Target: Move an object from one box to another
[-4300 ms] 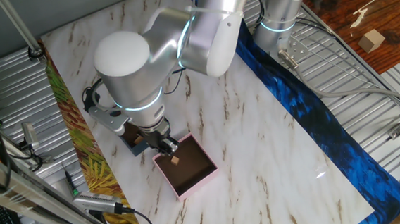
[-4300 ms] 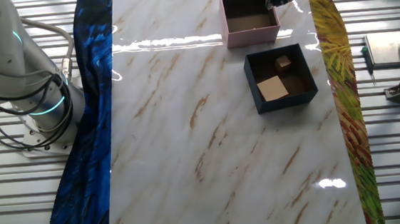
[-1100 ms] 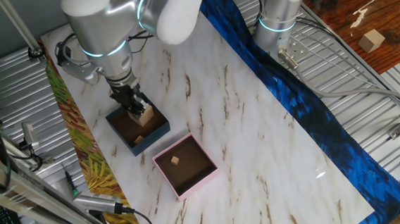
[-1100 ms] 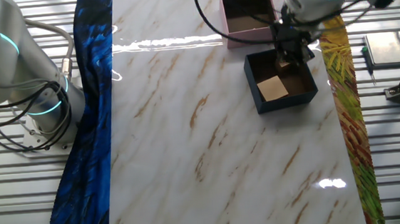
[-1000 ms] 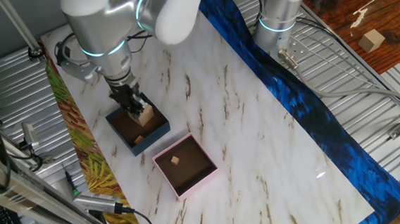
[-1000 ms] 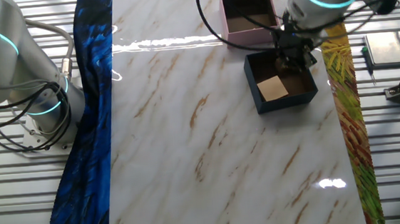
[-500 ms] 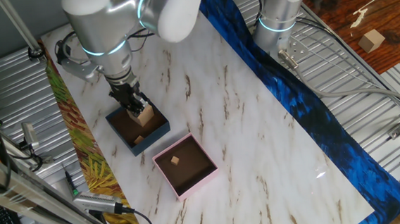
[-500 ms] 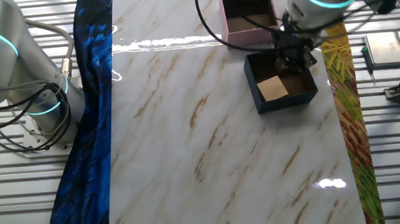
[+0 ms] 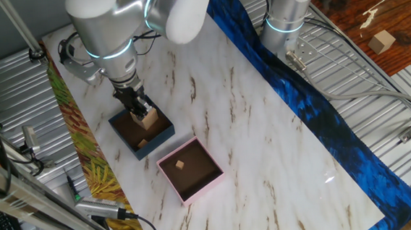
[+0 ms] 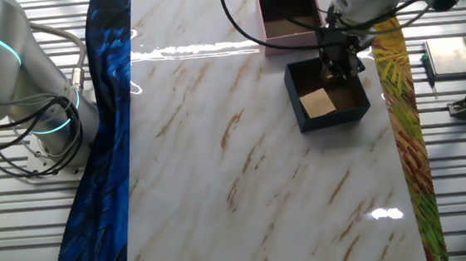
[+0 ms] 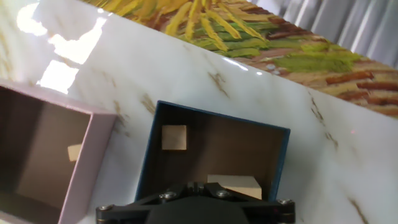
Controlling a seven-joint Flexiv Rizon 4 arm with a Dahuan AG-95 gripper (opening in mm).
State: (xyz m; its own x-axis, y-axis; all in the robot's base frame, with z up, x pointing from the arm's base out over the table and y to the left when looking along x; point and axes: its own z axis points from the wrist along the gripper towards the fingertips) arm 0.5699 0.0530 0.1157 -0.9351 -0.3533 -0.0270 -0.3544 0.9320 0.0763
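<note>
Starting left in the hand view, your pink box (image 11: pixel 87 168) already holds one small cube (image 11: pixel 74 152). To its right, the navy box (image 11: pixel 211 118) holds a small wooden cube (image 11: pixel 174 137) far-left and a flatter block (image 11: pixel 235 185) beneath the gripper (image 9: pixel 141 112). Whether the fingers are spread, I cannot tell. Both pieces look light, rigid, dry; pinch opposite flat sides. The block's long axis seems to run left-right.

- White marble-patterned counter (image 9: pixel 266 147), glossy, with bright light glare.
- Blue painted strip (image 9: pixel 314 114) along one edge, yellow-green leafy strip (image 10: pixel 399 126) along the other.
- Corrugated metal surface (image 9: pixel 376 67) all around.
</note>
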